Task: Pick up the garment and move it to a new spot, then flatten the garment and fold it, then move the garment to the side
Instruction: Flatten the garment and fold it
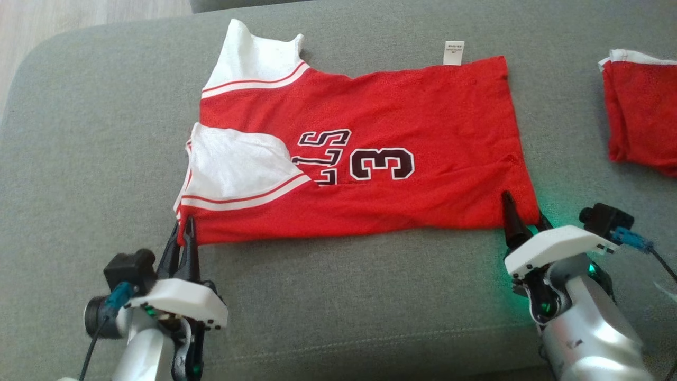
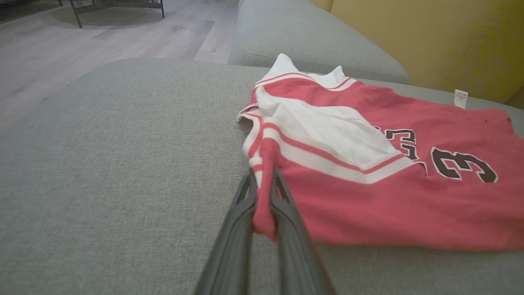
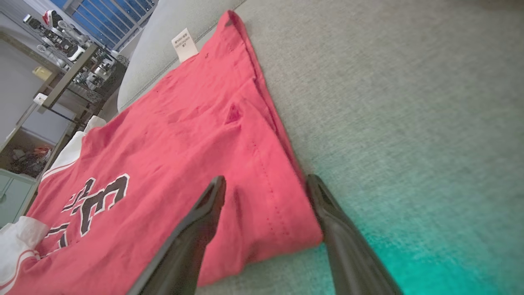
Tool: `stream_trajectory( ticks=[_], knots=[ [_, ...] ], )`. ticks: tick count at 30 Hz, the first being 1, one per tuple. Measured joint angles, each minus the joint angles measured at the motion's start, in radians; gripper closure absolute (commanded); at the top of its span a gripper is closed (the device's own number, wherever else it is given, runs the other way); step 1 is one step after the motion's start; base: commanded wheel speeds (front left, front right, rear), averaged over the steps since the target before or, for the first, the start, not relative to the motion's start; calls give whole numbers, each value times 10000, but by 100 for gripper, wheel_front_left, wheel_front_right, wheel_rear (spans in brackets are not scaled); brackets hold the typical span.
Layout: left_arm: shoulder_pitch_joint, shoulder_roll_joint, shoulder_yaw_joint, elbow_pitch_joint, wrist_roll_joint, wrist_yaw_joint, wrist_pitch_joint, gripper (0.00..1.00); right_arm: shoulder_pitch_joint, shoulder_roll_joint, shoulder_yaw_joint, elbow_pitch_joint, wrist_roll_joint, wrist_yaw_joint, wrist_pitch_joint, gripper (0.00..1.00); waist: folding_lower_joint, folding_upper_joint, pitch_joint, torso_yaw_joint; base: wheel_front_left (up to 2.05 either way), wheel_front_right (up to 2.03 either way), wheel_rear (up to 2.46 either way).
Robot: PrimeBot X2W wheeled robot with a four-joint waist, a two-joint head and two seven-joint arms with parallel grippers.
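The garment point(image 1: 381, 174) is a red jersey with white shoulder panels and a black number 3, spread flat on the grey sofa cushion point(image 1: 344, 296). My left gripper point(image 1: 184, 228) is shut on its near left corner; in the left wrist view a pinch of red and white fabric point(image 2: 264, 192) is squeezed between the two dark fingers. My right gripper point(image 1: 523, 218) stands open at the near right corner. In the right wrist view its fingers point(image 3: 200, 217) straddle the hem corner of the garment point(image 3: 270, 221), one over the cloth and one beside it on the cushion.
A second folded red and white garment point(image 1: 640, 116) lies at the right edge of the cushion. A white care label point(image 1: 454, 53) sticks out at the jersey's far edge. Wooden floor point(image 2: 82, 61) lies past the cushion's left end, and a yellow backrest point(image 2: 430, 37) rises behind.
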Motion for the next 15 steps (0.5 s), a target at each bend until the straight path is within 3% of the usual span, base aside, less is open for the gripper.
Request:
stream_trajectory(
  ticks=[1,2,3,4,15],
  knots=[
    [0,-2,6,0,38,0,0,100,-64,-21,161,82,119,0,-29,0,0,0,7,6,0,0,0],
    [0,-2,12,2,36,0,0,100,-123,-36,290,153,232,0,-33,39,0,0,8,9,0,0,0],
    [-1,-2,17,2,38,0,0,100,-178,-56,426,224,295,0,-63,88,0,0,6,10,0,0,0],
    [-1,-4,21,4,38,0,0,100,-221,-67,550,299,301,0,-109,100,0,0,0,8,0,0,0],
    [39,48,-100,518,328,-171,0,100,-362,-36,247,1227,-510,2,-393,100,0,0,-319,-69,0,0,0]
  ],
)
